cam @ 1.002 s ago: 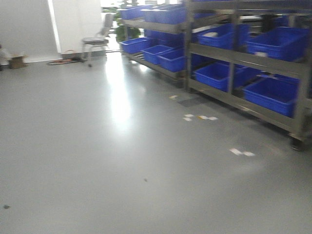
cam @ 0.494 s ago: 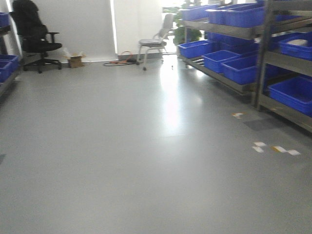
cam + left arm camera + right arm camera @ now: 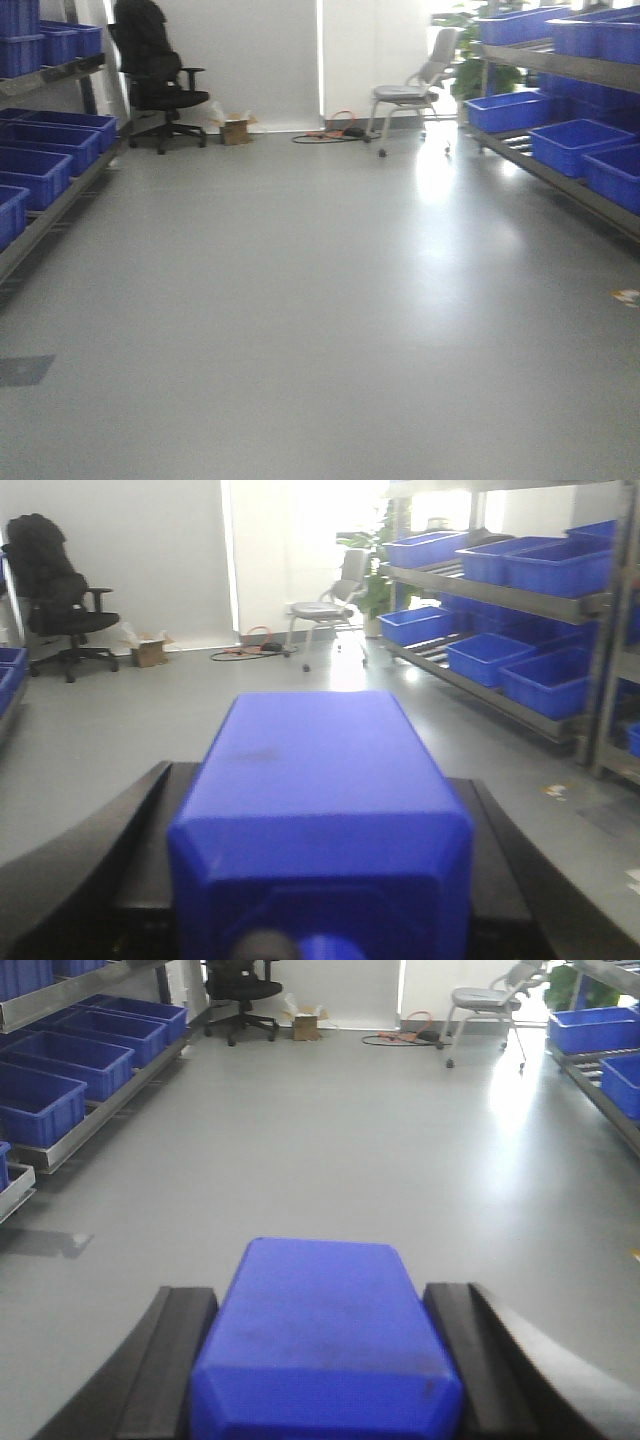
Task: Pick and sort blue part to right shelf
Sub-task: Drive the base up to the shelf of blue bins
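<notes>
The blue part (image 3: 320,820) sits clamped in the left gripper (image 3: 322,777), a black finger pressed flat against each of its sides. It is a smooth, matte block, box-shaped with chamfered edges and rounded corners. A faint dark smudge marks its top face. Its long axis runs along the fingers, away from the wrist camera and toward the far white wall.

The right gripper (image 3: 318,1295) is closed in the same way on a second blue part (image 3: 325,1340) of the same shape. This one also lies lengthwise between the fingers and points down the aisle.

The right shelf (image 3: 500,592) stands well apart on the right side of the aisle. It is a brushed-steel rack with flat front rails carrying open-topped blue plastic bins (image 3: 540,680) in tiers.

A left rack (image 3: 50,215) with similar blue bins lines the opposite side. Between them lies a glossy grey floor (image 3: 320,300) with a bright window glare toward the far end.

By the far wall stand a black office chair (image 3: 150,70), a small cardboard box (image 3: 235,128) and a grey chair (image 3: 410,90).
</notes>
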`<state>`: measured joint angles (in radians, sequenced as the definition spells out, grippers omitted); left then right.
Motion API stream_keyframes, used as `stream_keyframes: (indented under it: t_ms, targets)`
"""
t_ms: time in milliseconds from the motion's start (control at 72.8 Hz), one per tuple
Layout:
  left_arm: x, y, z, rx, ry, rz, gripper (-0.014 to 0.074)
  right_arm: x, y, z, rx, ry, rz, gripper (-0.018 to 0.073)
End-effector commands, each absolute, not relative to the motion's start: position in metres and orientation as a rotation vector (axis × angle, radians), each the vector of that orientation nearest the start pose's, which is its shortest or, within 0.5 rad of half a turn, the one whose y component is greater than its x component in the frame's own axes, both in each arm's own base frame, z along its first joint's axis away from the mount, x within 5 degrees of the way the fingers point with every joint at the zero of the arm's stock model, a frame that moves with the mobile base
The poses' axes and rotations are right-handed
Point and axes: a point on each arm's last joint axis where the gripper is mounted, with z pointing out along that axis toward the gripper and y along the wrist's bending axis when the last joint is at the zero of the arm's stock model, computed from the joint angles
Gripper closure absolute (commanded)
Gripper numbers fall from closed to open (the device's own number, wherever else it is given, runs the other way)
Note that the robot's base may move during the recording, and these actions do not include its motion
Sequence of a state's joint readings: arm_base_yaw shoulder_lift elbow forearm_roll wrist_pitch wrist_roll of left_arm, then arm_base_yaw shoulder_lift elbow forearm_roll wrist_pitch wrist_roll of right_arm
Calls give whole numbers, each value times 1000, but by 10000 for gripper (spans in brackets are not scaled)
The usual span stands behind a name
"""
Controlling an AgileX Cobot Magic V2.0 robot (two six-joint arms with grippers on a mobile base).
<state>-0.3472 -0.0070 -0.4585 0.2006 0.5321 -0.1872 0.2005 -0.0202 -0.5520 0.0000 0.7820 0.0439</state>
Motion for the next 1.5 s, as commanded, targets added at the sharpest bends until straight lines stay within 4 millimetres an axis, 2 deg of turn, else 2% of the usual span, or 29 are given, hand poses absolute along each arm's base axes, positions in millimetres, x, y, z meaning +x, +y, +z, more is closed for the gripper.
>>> stream_keyframes:
  t_ms: [0,1071,1483]
  targets:
    - [4,7,328,173,1401,-235,262,-8,-2,332,-128,1587,185,344]
    - [4,7,328,173,1403,-234,262,-8,-2,332,-128,1586,185,344]
    - [20,1,296,194,1506,-220,262,-8,-2,332,-128,1587,185,344]
